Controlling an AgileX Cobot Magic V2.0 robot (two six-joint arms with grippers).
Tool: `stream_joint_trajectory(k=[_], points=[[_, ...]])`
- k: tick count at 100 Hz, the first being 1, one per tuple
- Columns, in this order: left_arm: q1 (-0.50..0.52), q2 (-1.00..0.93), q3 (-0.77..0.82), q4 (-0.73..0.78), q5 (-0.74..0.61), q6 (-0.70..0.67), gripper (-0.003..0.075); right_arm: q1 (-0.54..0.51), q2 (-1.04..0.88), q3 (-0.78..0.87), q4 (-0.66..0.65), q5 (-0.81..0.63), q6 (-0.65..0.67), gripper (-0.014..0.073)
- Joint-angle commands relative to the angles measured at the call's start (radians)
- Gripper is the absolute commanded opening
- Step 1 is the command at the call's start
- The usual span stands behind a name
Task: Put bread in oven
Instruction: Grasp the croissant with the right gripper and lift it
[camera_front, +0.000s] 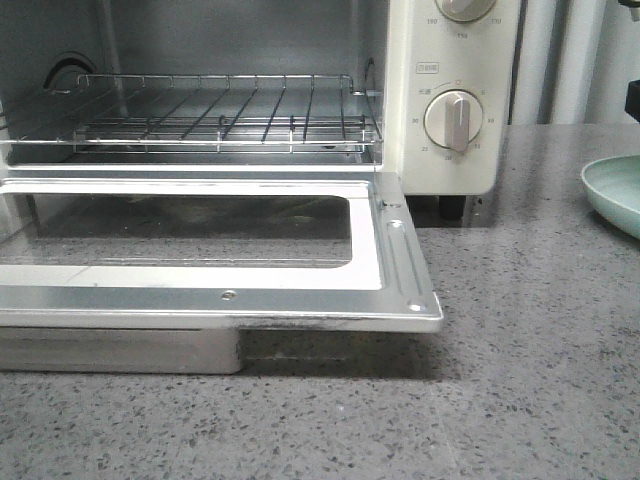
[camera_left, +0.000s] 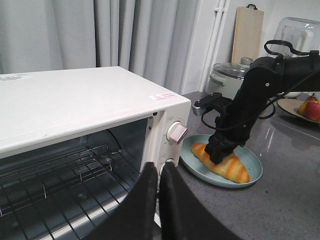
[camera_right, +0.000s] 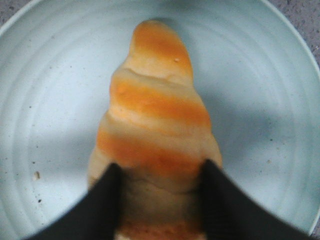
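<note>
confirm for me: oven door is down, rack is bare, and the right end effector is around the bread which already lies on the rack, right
Not quite. The oven door is down and the rack is bare, as the front view shows, but the bread lies on the pale green plate beside the oven, not on the rack. The left wrist view shows the right end effector around it there.

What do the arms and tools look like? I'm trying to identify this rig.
The right arm is matte black with rounded joint housings and loose black cables looping along it. The left tool has two smooth, tapered black fingers; the right tool shows the same plain black fingers. No markings are visible.
</note>
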Motion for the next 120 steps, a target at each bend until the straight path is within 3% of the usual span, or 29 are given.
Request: stream_joint_trajectory(k=[1, 34, 45, 53, 76, 88, 120], points=[[0.005, 0.002, -0.035, -0.008, -0.075, -0.002, -0.0022, -0.006, -0.027, -0.025, -0.011, 0.0, -0.01, -0.0054], [0.005, 0.002, -0.035, -0.016, -0.071, -0.002, -0.0022, 0.024, -0.238, -0.025, -0.011, 0.072, -0.074, -0.0069], [0.005, 0.002, -0.062, 0.007, 0.049, -0.005, -0.0022, 0.066, -0.341, -0.025, -0.009, 0.148, -0.116, -0.0069], [0.005, -0.014, -0.097, 0.095, 0.137, -0.06, -0.0022, 0.101, -0.417, -0.025, 0.004, 0.206, -0.16, -0.0069], [0.005, -0.125, -0.129, 0.468, 0.157, -0.3, -0.0022, 0.234, -0.572, -0.025, 0.119, 0.238, -0.251, -0.0069], [0.005, -0.157, -0.129, 0.538, 0.199, -0.353, -0.0022, 0.322, -0.588, -0.025, 0.227, 0.244, -0.316, -0.0069], [0.037, -0.159, -0.123, 0.687, 0.238, -0.41, -0.0022, 0.592, -0.527, -0.027, 0.226, 0.148, -0.316, -0.0068]])
